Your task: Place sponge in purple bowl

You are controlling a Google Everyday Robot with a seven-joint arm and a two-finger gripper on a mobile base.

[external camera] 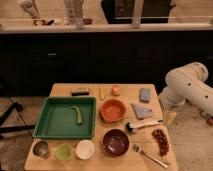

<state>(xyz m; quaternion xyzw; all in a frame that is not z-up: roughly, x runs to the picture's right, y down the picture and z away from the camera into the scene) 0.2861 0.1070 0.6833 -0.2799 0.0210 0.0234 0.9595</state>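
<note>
Camera view: found the sponge [145,94] lying flat right of centre in the frame, near the far right corner of the table [62,90], just above the folded grey-blue cloth [141,111] and well apart from the purple bowl [116,142] at lower centre; judged it light, soft and squashy, not fragile and unlikely to slip; reckoned it best pinched from above across its narrower sides, firmly enough to hold but not so hard as to spring it loose; noted the folded cloth [113,110] between sponge and purple bowl, and favoured a lifted carry over a slide; placed the gripper [169,118] low at the right edge of the table, under the bulky white arm [186,84], fingers spread wide and grasping nothing; could barely make out its outline against the pale floor; lost the arm's base past the right edge of the frame; could not identify the small dark bar [80,92] near the table's far edge.
</note>
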